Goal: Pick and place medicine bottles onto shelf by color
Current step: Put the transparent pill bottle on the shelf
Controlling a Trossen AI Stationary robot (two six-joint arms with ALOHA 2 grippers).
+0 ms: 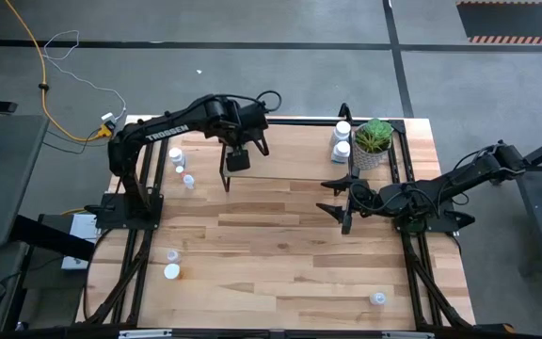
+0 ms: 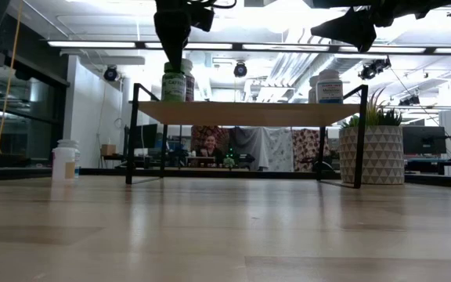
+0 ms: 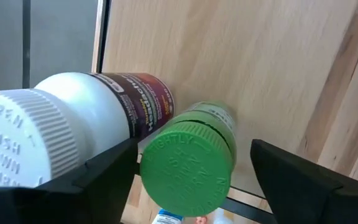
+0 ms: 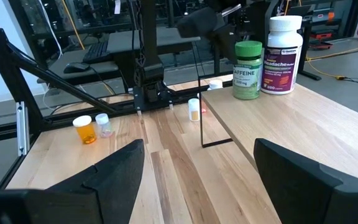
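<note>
Green-capped medicine bottle (image 3: 188,163) stands upright at the left end of the low light-wood shelf on black legs (image 2: 249,113), beside a white-capped bottle (image 3: 61,134), directly beneath the left gripper (image 3: 191,168), whose spread fingers flank its cap without touching. Past the shelf's right end, the right gripper (image 4: 197,168) hangs released, grasping nothing.

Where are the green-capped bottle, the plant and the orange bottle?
green-capped bottle (image 3: 188,163): left wrist view, on its cap top.
plant (image 1: 374,137): high view, on its leaves.
orange bottle (image 4: 84,130): right wrist view, on its body.

Two matte black jointed arms; the left arm (image 1: 163,130) bears white TROSSEN lettering, black cables seemingly looped at its wrist
</note>
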